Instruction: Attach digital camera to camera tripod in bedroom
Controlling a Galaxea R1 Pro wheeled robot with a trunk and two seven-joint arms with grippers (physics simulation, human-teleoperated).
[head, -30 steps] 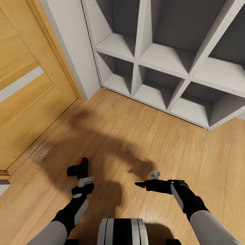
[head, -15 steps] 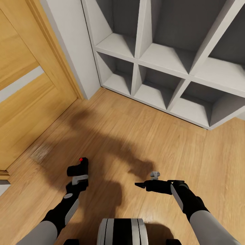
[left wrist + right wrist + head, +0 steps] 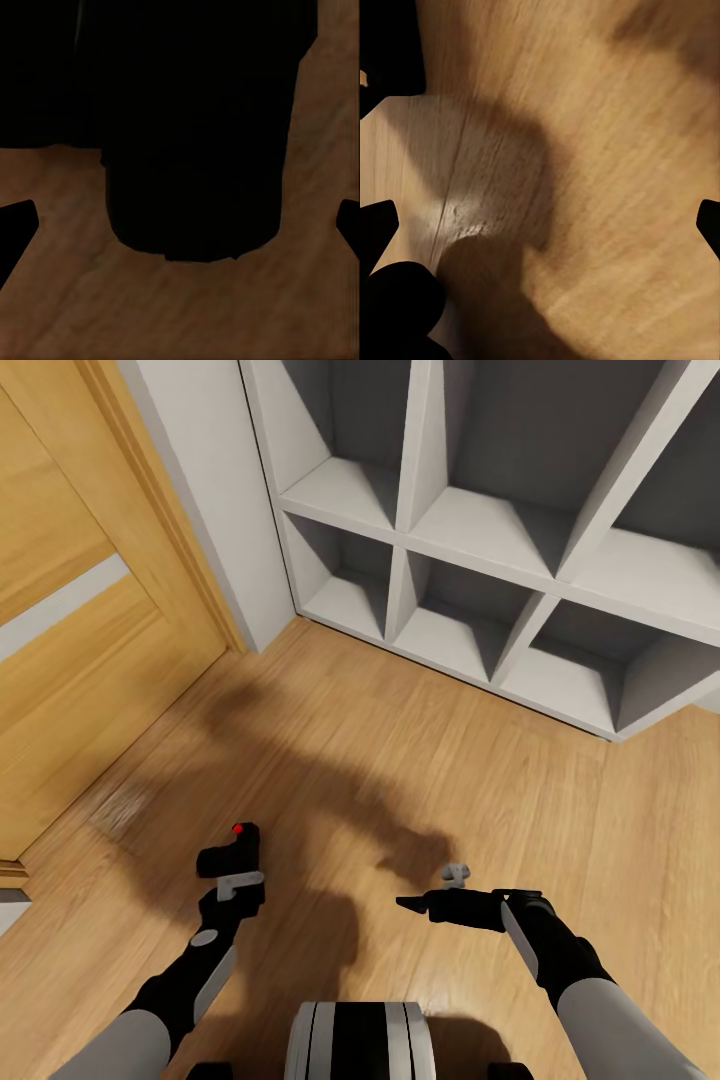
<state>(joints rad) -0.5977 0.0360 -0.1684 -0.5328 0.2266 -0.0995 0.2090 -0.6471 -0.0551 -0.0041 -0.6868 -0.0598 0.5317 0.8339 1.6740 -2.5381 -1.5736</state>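
Black digital camera (image 3: pixel 231 853), one, near open left tool (image 3: pixel 238 882); right tool (image 3: pixel 412 903) open.

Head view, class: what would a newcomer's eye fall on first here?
Probably the digital camera, black with a red button, resting on the wood floor just ahead of the open left gripper. Next, the white cubby shelf standing ahead, and the wooden door at the view's left.

The digital camera (image 3: pixel 230 852) sits at the open left gripper (image 3: pixel 236 882); shelf unit (image 3: pixel 480 560) ahead of both grippers, door (image 3: pixel 70 620) off its left
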